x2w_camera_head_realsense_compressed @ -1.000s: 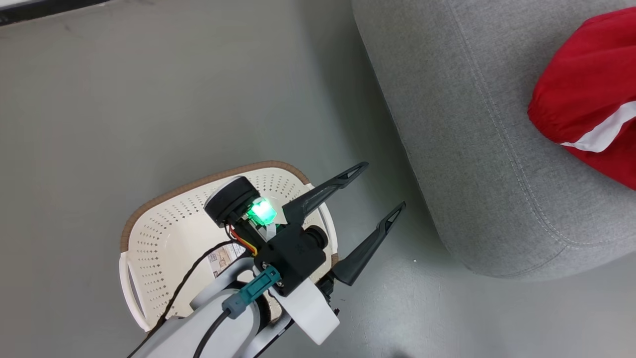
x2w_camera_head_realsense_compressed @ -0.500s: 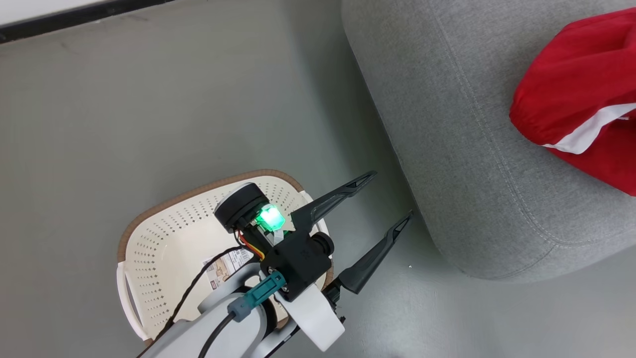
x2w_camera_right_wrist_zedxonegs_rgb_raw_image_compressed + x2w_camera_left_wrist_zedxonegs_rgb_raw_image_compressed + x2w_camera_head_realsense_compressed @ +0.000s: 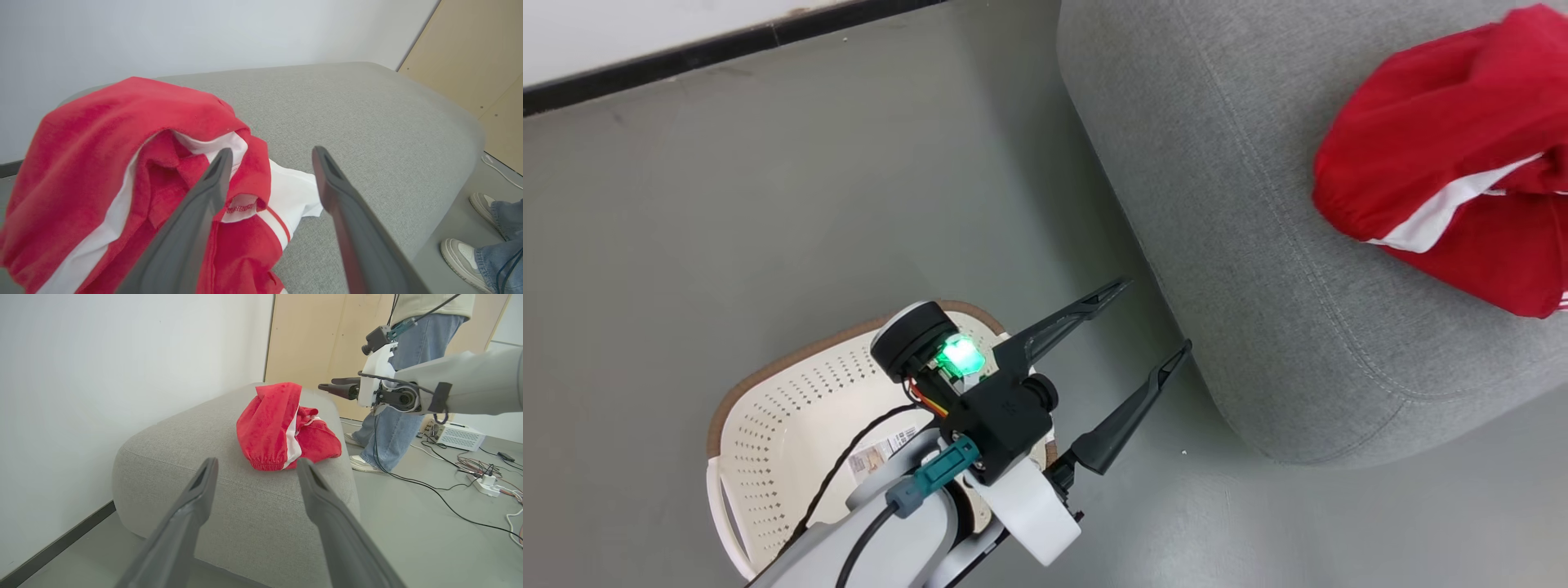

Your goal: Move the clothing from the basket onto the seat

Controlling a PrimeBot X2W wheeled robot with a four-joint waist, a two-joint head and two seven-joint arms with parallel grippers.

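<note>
Left gripper [image 3: 1154, 315]: head view, just below frame centre. Fingers spread wide apart and pointing toward 2 o'clock. The tips hang over the floor [image 3: 768, 204], in the gap between basket and seat.
Left wrist: green indicator lamp [image 3: 960, 355] lit on the housing; dark cable runs back along the pale forearm.
Basket [image 3: 792, 359]: on the floor at 7 o'clock of the head view, partly covered by the left arm. Brown rim and perforated cream wall are visible. A paper label [image 3: 874, 457] shows on the bare bottom.
Seat [image 3: 1258, 245]: light-grey upholstery taking up the 1 to 4 o'clock part of the head view. Its rounded edge with stitched seam lies near the left fingertips, not touching them.
Clothing [image 3: 1437, 163]: a red bundle with white stripe, lying on top of the seat at 2 o'clock in the head view, well apart from the basket. In the left wrist view it sits bunched at frame centre, just beyond the finger tips, elastic hem facing the camera.
Right gripper [image 3: 272, 150]: fingers apart. Right wrist view looks down along them at the red-and-white fabric and grey cushion. In the left wrist view it hangs in the air at 2 o'clock from the bundle, clear of it.
Person [image 3: 392, 428]: legs in blue jeans and pale shoes, standing at the far end of the seat.
Cables [image 3: 449, 498]: loose on the floor at 3 to 4 o'clock of the left wrist view.
Wall base [image 3: 727, 41]: dark skirting strip at 11 o'clock, head view.
</note>
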